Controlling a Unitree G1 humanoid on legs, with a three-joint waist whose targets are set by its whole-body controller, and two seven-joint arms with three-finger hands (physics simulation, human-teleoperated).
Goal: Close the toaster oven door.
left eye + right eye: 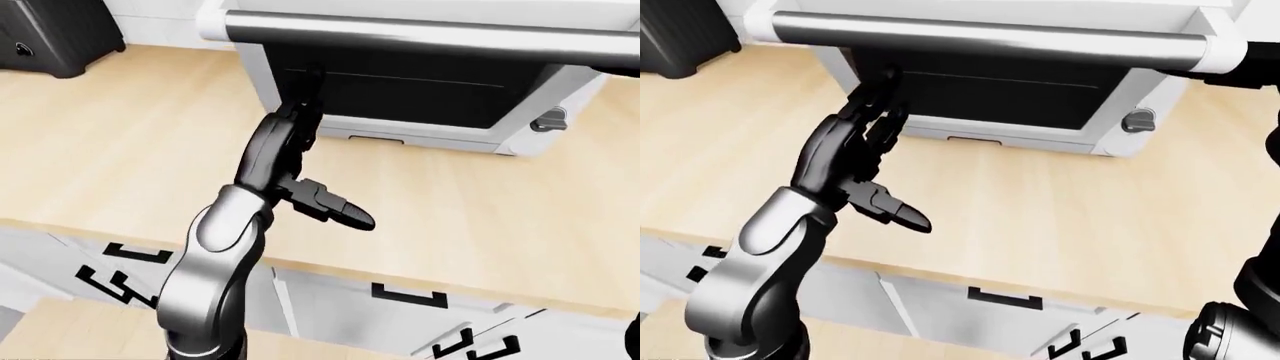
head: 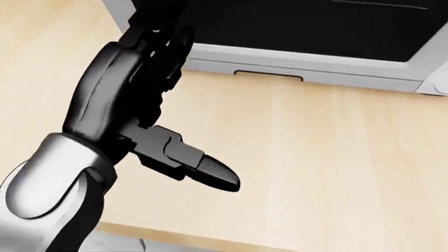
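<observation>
Left-eye view: the left hand (image 1: pixel 285 154) is raised over the pale wooden worktop (image 1: pixel 130 150) with its fingers spread open, gripping nothing; two fingers point up toward the toaster oven (image 1: pixel 420 97), and the thumb (image 1: pixel 340 208) sticks out to the right. The toaster oven stands just beyond the fingertips. Its door (image 1: pixel 420 30) is open, folded down toward the camera, and its long silver handle bar runs across the top of the view above the hand. A dark appliance (image 1: pixel 50 34) sits far to the upper left of the hand.

Head view: the same hand fills the left side, its upper fingers (image 2: pixel 157 31) overlapping the oven's dark cavity at the lower left corner; whether they touch it cannot be told.

Right-eye view: a knob (image 1: pixel 1137 120) shows on the oven's right side, well to the right of the hand. The right arm (image 1: pixel 1250 300) shows at the right edge, its hand partly in view.
</observation>
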